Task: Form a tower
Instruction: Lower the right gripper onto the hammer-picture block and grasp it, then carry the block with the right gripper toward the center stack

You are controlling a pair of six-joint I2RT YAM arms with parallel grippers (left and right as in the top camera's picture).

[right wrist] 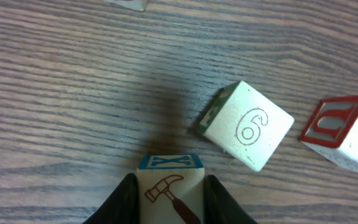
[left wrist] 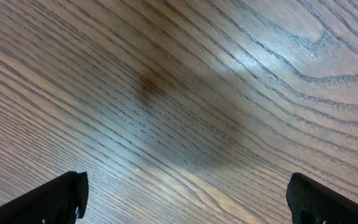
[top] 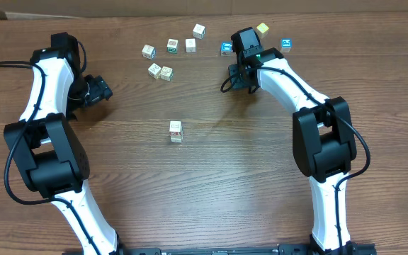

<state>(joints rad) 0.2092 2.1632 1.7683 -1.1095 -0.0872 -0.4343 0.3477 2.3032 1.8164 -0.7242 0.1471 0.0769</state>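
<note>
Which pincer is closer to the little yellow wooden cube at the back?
Right. The right pincer, gripping a pale hammer-printed wooden cube, sits close beside the small yellow wooden cube; the left pincer hangs open far off on the other side.

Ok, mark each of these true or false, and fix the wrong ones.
1. The left gripper is open above the table, holding nothing. True.
2. The right gripper has a finger on each side of the hammer cube. True.
3. The cube marked 6 sits on top of the hammer cube. False: it lies on the table beside the hammer cube, apart from it.
4. The tower stands in the middle of the loose cubes. False: it stands alone mid-table, with the loose cubes scattered farther back.
</note>
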